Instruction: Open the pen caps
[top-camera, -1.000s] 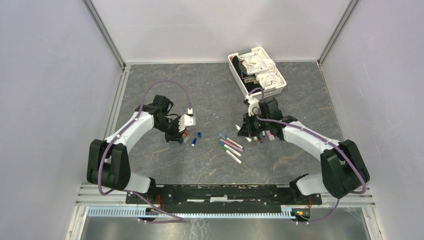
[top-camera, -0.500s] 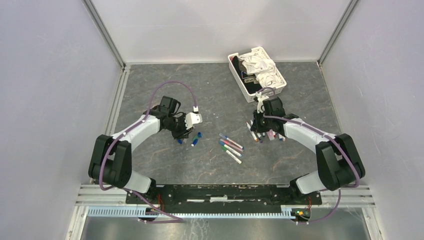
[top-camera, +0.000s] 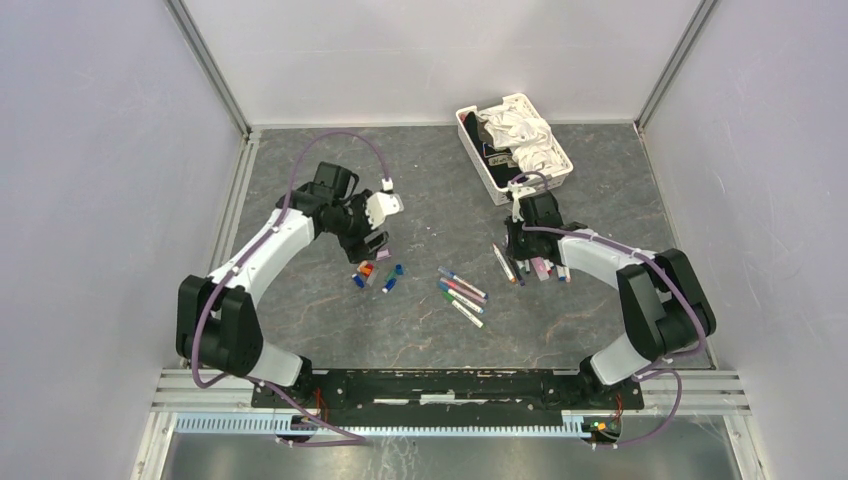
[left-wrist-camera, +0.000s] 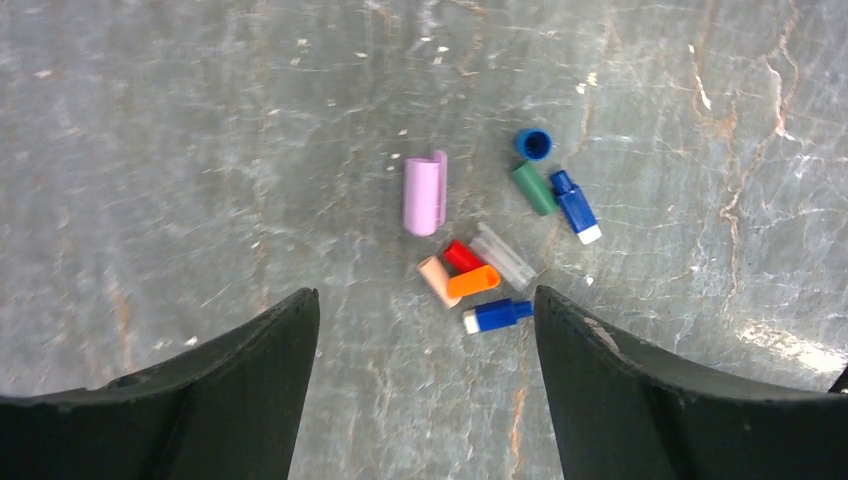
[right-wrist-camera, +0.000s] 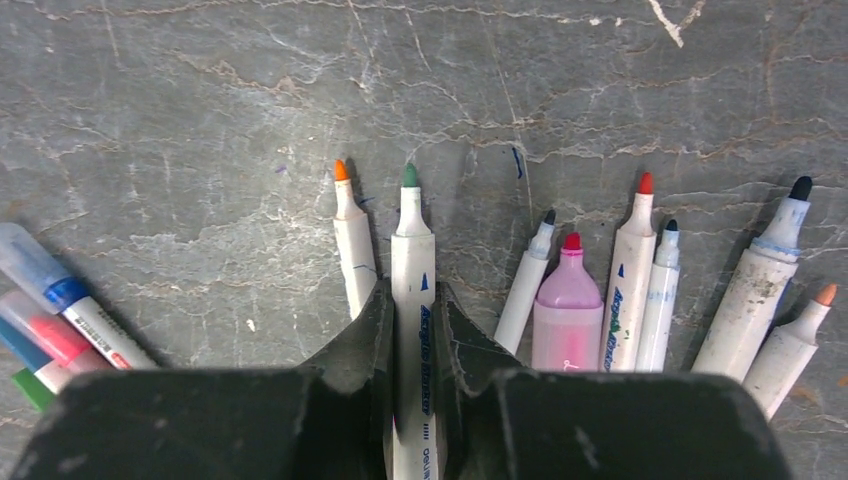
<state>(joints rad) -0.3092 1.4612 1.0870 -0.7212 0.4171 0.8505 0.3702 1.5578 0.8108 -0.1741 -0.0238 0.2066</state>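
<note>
Several loose pen caps lie in a cluster on the table: lilac, red, orange, peach, clear, green and blue ones. My left gripper hovers open just short of them, nothing between its fingers; from above it sits behind the caps. My right gripper is shut on a white pen with a bare green tip, in line with a row of uncapped pens. Capped pens lie mid-table.
A white basket of crumpled cloth stands at the back, just behind the right arm. Four capped pens show at the left edge of the right wrist view. Walls close in both sides.
My left gripper went from shut to open and drew back and up from the cap cluster. My right gripper shifted a little right and back, still holding its pen.
</note>
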